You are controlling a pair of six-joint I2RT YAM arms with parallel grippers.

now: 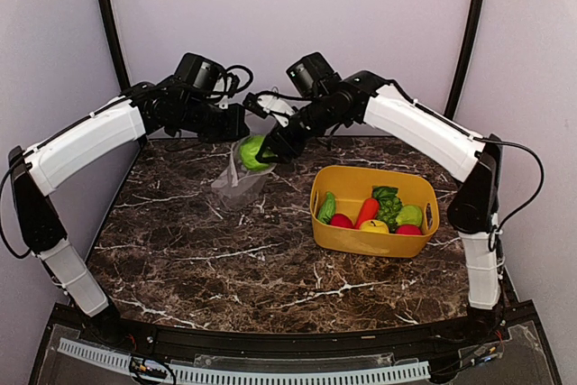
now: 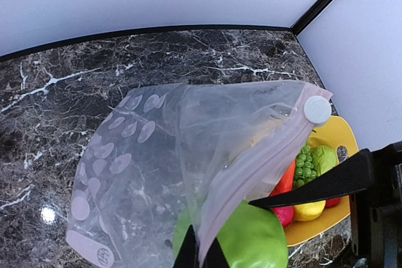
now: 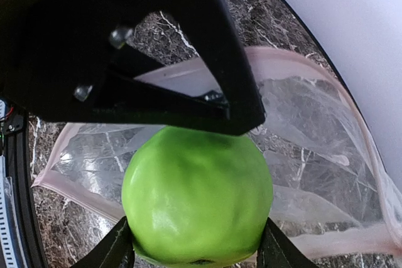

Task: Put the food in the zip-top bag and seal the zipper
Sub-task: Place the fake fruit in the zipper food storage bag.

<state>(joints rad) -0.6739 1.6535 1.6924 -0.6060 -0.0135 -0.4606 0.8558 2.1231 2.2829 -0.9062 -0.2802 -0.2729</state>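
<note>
Early stage. The left pincer (image 2: 201, 257), clenched on the mouth edge beside the zipper (image 2: 251, 161), holds the zip-top bag (image 2: 138, 174) open at 11 o'clock on the tabletop (image 1: 180, 250). The right pincer (image 3: 195, 246) grasps a green fruit (image 3: 198, 199) at the bag mouth, not yet released. The other food (image 1: 368, 212) lies in the yellow basket (image 1: 361, 239), at 4 o'clock from the bag. Sealing is still to do. No obstruction is visible.
</note>
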